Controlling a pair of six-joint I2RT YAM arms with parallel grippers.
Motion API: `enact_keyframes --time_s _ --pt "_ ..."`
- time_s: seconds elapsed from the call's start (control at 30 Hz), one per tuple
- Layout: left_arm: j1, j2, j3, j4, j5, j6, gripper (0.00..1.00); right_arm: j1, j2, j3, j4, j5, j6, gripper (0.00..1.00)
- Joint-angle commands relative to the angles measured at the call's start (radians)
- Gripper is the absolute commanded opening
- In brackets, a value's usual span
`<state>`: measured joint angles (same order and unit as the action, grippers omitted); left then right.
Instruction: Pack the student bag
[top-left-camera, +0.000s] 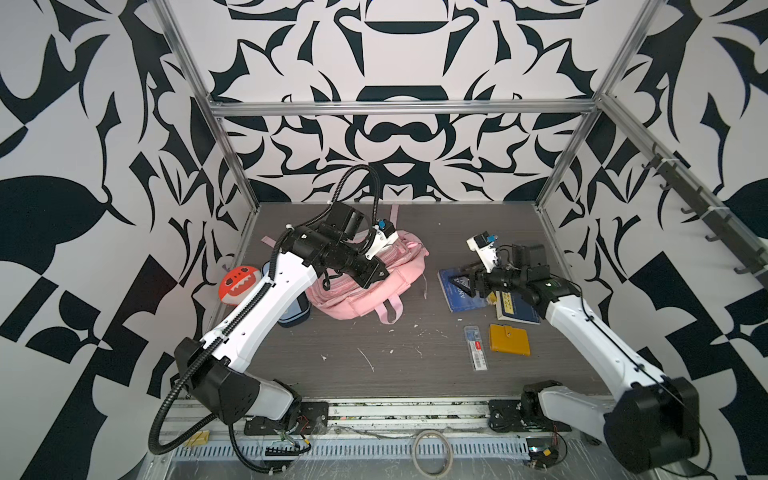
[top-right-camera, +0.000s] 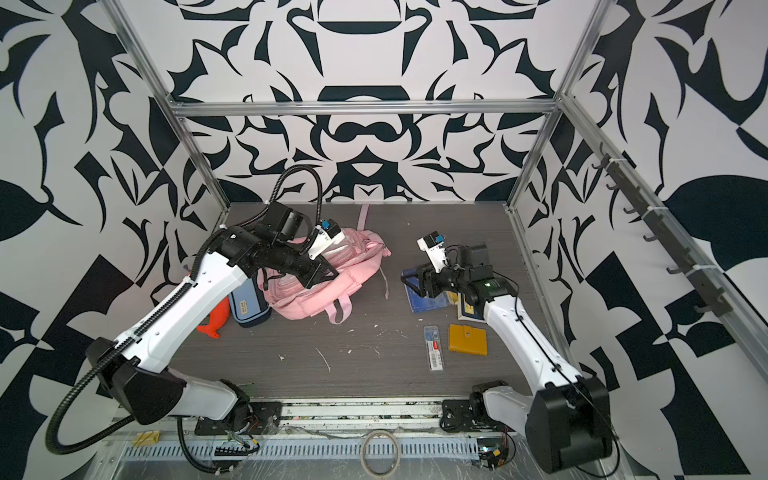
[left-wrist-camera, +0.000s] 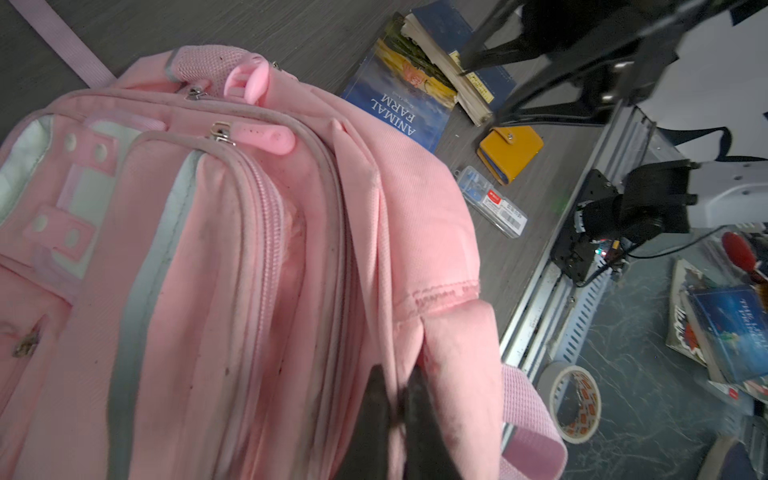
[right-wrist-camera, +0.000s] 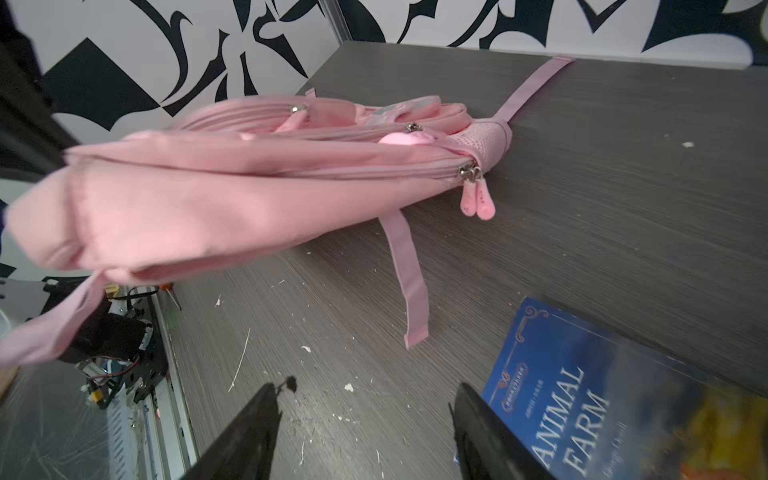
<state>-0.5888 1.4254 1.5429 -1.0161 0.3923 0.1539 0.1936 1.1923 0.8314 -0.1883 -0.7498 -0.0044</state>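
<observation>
Pink fabric is pinched tight between the left fingers (left-wrist-camera: 395, 409), which are closed on the top edge of the student bag (top-left-camera: 365, 297) beside a shoulder strap; that end looks raised off the desk (top-left-camera: 374, 353). The right fingers (top-left-camera: 464, 286) stand apart, holding nothing, well above the desk near a blue book (right-wrist-camera: 561, 374). The step looks like readying the bag for loading. Its zips appear shut, so the next move calls for finding a puller and drawing it open. The bag lies left of centre toward the back, soft and slumped, with grey-white strips.
</observation>
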Motion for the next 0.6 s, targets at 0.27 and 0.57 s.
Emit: enact_keyframes --time_s 0.27,0.57 --pt "0.003 -0.057 0.029 -0.069 0.147 -0.076 0.0 0.029 0.216 0.004 0.283 -0.046 0.014 0.55" --pt "0.003 -0.035 0.075 -0.123 0.144 -0.072 0.0 0.052 0.376 0.068 0.398 -0.096 0.042 0.44"
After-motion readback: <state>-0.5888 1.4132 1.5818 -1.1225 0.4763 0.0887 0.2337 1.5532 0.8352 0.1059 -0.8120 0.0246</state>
